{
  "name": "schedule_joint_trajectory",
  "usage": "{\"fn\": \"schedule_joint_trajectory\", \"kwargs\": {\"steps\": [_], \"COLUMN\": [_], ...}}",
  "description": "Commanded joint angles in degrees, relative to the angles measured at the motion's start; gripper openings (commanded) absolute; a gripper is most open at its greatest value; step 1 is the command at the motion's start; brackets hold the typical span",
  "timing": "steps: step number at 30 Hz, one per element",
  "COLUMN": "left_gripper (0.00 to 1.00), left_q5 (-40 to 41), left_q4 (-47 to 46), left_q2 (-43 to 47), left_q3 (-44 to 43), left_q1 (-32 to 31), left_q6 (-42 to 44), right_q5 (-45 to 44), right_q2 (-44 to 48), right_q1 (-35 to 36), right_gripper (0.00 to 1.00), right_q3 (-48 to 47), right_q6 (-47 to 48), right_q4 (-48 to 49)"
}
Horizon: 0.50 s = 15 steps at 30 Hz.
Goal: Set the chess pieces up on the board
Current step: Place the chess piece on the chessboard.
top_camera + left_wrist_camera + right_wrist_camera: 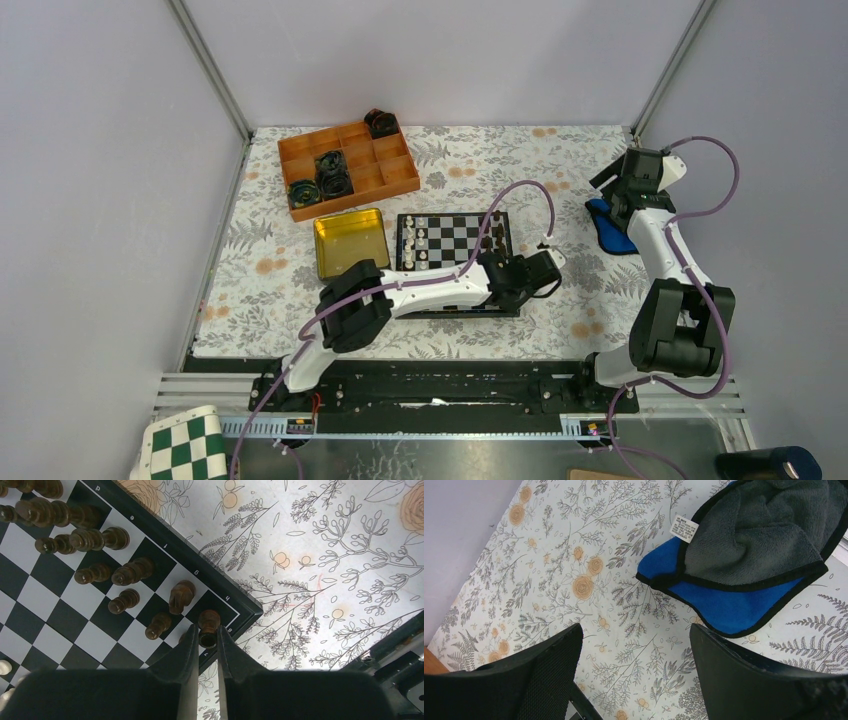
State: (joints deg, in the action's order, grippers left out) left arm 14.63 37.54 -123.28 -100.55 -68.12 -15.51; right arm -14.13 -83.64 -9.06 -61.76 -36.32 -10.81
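Note:
The board [470,232] lies mid-table, with white chess pieces [420,242] lined along its left side. In the left wrist view, several dark brown chess pieces [131,572] stand in two rows near the board's [55,617] far edge. My left gripper [206,636] is shut on a dark brown piece [209,625] over the board's corner square, next to the black border. At least two white pieces show at the left edge. My right gripper [636,635] hangs open over the floral cloth at the far right [612,188], holding nothing.
A blue and grey cloth [744,555] lies just beyond the right gripper. An orange tray [385,178] with black coiled objects sits at the back left, with a gold tin [350,243] left of the board. A green-and-white checkered sheet [185,448] lies off the table's near left.

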Motion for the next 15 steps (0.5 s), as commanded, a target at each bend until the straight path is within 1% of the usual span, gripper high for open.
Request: {"fn": "schedule_joint_trajectory", "kwargs": {"steps": [1,10,11,15], "left_gripper": [0.03,0.05,0.09,0.18], "left_q5": [1.9,2.5,2.3,1.8], "left_q4": [0.3,0.3,0.2,0.3], "left_q2": [-1.0,-1.8,-1.8,-1.9], "left_q3": [-2.0,-2.3,-2.3,-2.5], "left_q1": [-0.3,-0.2,-0.2,-0.2], "left_q6": [-0.2,-0.6,-0.6,-0.5], "right_q5": [-0.2,0.6,0.7,0.9], "right_q2": [-0.1,-0.1,-0.2,-0.3], "right_q1": [-0.3,-0.3,-0.3,-0.4], "right_gripper": [0.85,0.85,0.85,0.85], "right_q3": [-2.3,-1.9,-1.9,-1.9], "right_q6": [0.5,0.5,0.5,0.5], "right_q4": [2.5,3.0,3.0,3.1]}}
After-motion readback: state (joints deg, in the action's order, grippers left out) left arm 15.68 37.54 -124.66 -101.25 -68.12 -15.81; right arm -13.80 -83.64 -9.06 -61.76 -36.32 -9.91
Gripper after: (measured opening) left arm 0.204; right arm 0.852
